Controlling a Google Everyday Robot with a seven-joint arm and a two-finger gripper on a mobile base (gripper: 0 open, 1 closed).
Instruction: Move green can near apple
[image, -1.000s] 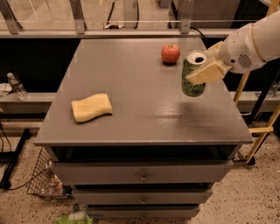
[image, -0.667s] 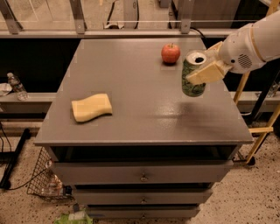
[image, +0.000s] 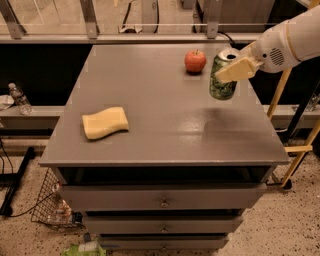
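The green can (image: 221, 86) has a dark green patterned body and a silver top. My gripper (image: 235, 69) is shut on it from the right and holds it upright a little above the grey cabinet top (image: 165, 110), at the right side. The red apple (image: 195, 61) sits on the top just left of and behind the can, a short gap away. The near finger (image: 236, 70) covers the can's upper right side.
A yellow sponge (image: 104, 122) lies on the left front of the top. The cabinet has drawers (image: 162, 200) below. A rail and glass stand behind it. A water bottle (image: 19, 97) lies on a ledge at the left. A wire basket (image: 52, 205) sits on the floor.
The gripper has carried the can slightly back toward the apple; the apple and sponge have not moved.
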